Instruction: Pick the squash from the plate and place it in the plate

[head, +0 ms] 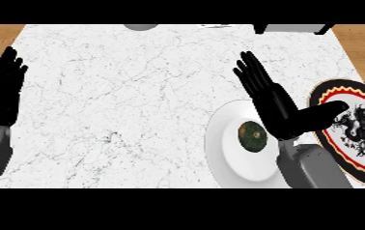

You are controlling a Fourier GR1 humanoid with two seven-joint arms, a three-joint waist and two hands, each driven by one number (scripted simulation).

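A: Starting at the far left, what do you see?

B: The left hand [10, 86] rests at the edge, fingers straight and up, holding nothing. Moving right, the squash [252, 136] lies on the white plate [224, 159]. Just beside it hangs the right hand [274, 101], fingers straight, thumb spread, nothing held. Farthest right is the patterned plate [329, 91].

A: How should the squash handle?

B: Likely stiff, light, smooth-skinned, so it could roll. I'd wrap it across its widest sides.

A: Its look?

B: Small, round, dark mottled green with a brownish middle.
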